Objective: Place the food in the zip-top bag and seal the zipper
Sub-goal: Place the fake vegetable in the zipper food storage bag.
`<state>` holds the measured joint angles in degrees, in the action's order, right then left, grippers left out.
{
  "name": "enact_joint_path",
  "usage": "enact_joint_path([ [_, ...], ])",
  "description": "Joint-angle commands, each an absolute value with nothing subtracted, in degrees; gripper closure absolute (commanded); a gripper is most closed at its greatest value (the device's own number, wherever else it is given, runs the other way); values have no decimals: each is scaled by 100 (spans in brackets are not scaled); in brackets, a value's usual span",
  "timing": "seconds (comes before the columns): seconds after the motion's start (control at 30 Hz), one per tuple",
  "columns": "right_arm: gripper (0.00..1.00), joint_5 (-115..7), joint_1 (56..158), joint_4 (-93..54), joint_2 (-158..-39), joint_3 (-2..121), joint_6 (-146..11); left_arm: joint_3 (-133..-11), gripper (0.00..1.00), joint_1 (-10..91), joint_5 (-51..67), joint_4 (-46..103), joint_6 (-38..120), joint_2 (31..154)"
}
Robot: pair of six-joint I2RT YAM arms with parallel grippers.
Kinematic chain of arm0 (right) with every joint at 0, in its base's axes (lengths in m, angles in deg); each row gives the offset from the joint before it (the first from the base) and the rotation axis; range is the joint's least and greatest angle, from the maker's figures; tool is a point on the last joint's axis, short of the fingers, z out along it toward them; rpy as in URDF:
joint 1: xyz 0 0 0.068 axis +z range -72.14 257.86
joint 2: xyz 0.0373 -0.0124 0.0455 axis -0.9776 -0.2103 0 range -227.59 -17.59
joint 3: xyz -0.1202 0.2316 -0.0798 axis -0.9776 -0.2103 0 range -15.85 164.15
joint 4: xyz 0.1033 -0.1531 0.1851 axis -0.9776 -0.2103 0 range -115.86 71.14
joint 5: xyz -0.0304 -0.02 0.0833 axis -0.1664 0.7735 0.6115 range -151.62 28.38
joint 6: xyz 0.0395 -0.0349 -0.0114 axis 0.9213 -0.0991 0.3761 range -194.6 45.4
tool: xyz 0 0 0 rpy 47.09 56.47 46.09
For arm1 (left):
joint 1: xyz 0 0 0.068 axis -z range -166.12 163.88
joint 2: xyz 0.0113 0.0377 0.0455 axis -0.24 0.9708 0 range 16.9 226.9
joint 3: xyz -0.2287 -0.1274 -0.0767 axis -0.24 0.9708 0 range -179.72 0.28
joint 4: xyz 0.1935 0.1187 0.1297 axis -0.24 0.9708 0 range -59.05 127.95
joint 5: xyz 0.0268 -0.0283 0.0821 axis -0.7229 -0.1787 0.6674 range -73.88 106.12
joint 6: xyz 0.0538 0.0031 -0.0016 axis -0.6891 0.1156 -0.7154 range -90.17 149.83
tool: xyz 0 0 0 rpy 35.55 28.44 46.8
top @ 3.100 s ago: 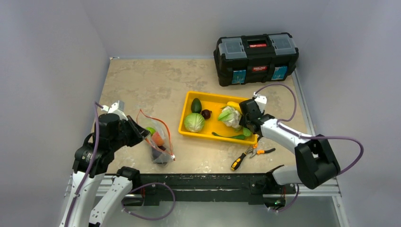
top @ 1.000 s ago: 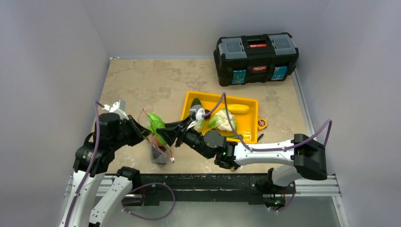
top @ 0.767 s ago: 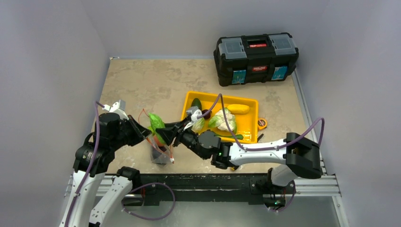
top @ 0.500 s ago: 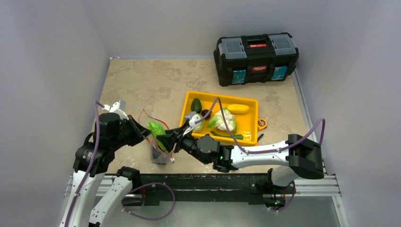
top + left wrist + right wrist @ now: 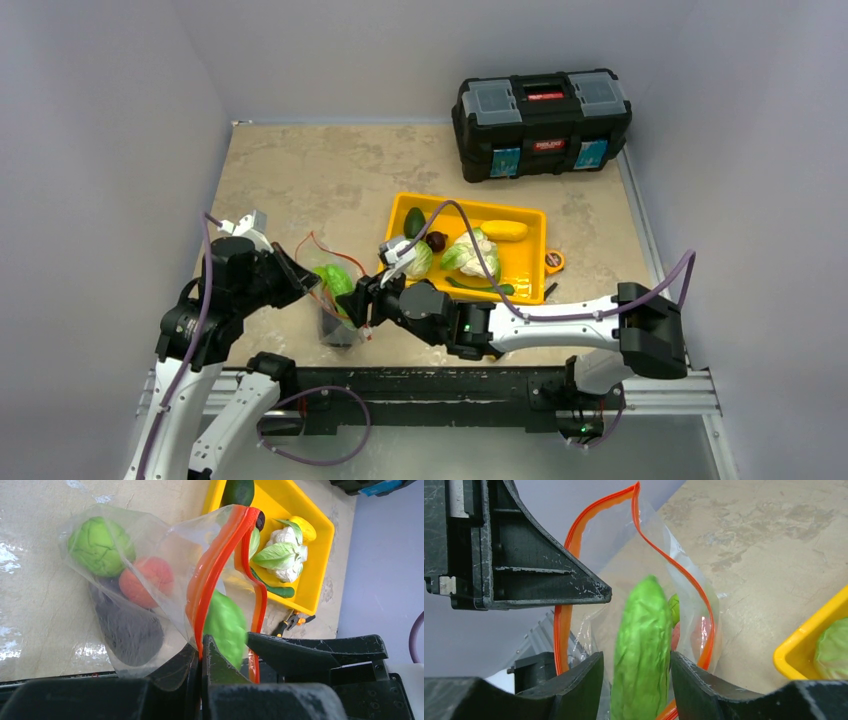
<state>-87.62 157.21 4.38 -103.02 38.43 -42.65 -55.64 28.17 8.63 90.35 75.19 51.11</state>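
Observation:
My left gripper [image 5: 300,283] is shut on the zipper strip [image 5: 220,545] of the clear zip-top bag [image 5: 165,540] and holds its mouth up and open. The bag holds a green ball [image 5: 100,547], a red-orange piece [image 5: 145,582] and a dark eggplant [image 5: 130,632]. My right gripper [image 5: 358,300] is at the bag's mouth. Its jaws stand apart, with a gap on each side of a long green leafy piece [image 5: 641,630] that points down into the opening. The leafy piece also shows in the top view [image 5: 335,281].
The yellow tray [image 5: 532,275] right of the bag holds an avocado [image 5: 415,222], a cabbage [image 5: 420,260], a cauliflower [image 5: 470,252], a yellow piece [image 5: 503,230] and a cucumber [image 5: 480,287]. Pliers [image 5: 292,622] lie by the tray. A black toolbox [image 5: 542,122] stands at the back.
My right arm carried the green leafy piece from the tray to the bag and lowered it into the mouth. Its jaws now stand apart. My left gripper kept hold of the bag.

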Motion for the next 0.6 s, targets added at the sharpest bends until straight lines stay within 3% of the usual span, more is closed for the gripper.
enact_joint_path([
  [0.0, 45, -8749, 15734, 60, -10177, 4173, -4166, -5685, 100, 2830, 801, 8874, 7465, 5061],
  [0.17, 35, -8720, 15735, -161, -10052, 4230, -4181, -5702, 100, 2830, 794, 8878, 7457, 5038],
  [0.47, 37, -8910, 15734, -328, -9590, 4108, -4444, -5701, 100, 2830, 803, 8896, 7442, 5030],
  [0.57, 44, -8778, 15734, -278, -9493, 4032, -4501, -5699, 100, 2830, 797, 8892, 7446, 5037],
])
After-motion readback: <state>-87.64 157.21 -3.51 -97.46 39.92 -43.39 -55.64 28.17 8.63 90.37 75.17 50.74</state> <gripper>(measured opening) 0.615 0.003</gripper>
